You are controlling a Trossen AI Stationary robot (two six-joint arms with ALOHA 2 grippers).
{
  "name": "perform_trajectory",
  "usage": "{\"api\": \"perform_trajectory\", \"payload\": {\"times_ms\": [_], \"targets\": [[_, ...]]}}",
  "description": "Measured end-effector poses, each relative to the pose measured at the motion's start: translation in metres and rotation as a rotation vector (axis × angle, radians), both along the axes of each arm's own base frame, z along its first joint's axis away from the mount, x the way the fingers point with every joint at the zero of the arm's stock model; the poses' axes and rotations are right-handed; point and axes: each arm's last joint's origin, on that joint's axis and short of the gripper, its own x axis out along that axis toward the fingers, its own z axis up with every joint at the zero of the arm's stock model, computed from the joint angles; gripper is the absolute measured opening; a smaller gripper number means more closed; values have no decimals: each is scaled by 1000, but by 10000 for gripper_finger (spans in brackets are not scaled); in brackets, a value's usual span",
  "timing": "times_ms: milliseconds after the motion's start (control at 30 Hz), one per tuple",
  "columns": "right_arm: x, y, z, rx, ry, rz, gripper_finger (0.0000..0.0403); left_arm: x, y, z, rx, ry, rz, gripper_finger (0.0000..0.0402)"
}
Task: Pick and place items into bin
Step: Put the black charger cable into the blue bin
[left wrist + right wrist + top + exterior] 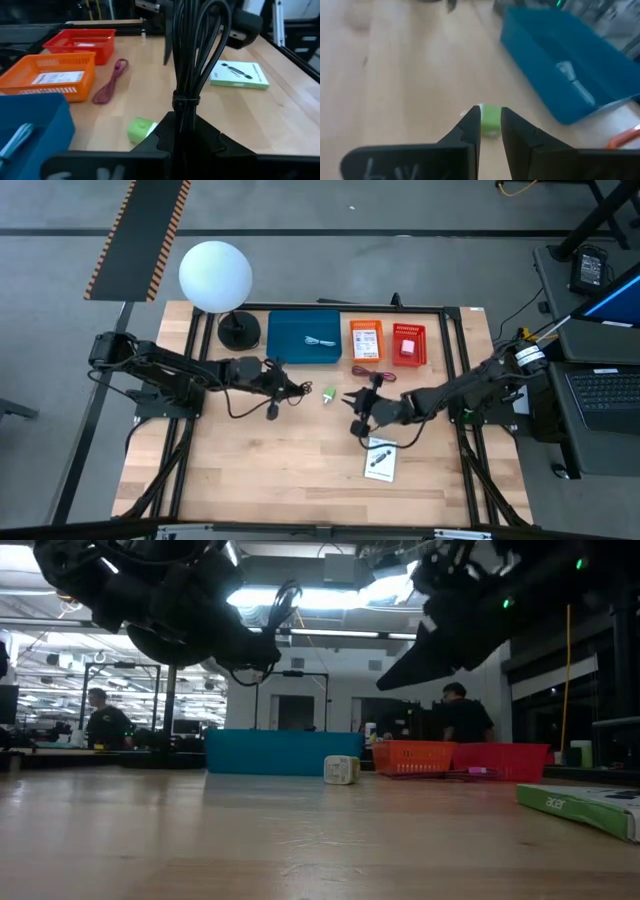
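Your left gripper (182, 132) is clamped on the black cable piece (192, 55), held above the table. Your right gripper (490, 131) stands slightly apart, empty, the green lump (490, 119) just ahead of its fingertips.

Lump (329, 393) just ahead of right pincer (352, 398), bin (305, 337) beyond it, card (381, 459) behind, cord (372, 372) alongside.

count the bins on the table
3, in a row along the far edge: blue bin beside the lamp, orange bin in the middle, red bin rightmost.
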Motion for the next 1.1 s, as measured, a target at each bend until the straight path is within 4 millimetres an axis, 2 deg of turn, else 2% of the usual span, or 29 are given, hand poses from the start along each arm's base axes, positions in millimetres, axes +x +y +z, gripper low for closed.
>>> {"api": "perform_trajectory", "payload": {"times_ms": [200,300,533,733,967,1100], "targets": [[-9,-30,-13,-7,-150,63,57,0,15,2,-10,-19,94,23],[-12,-41,-14,10,-208,64,57,-1,27,2,-24,-21,211,23],[-14,-66,-18,-38,-182,-8,57,-6,49,3,-3,-38,547,23],[-14,-78,-18,-42,-181,-51,57,2,59,20,18,-45,603,23],[-14,-83,-17,-111,-151,-40,57,20,82,31,40,175,644,23],[-16,-86,-9,-119,-181,-53,57,34,100,31,20,237,589,23]]}}
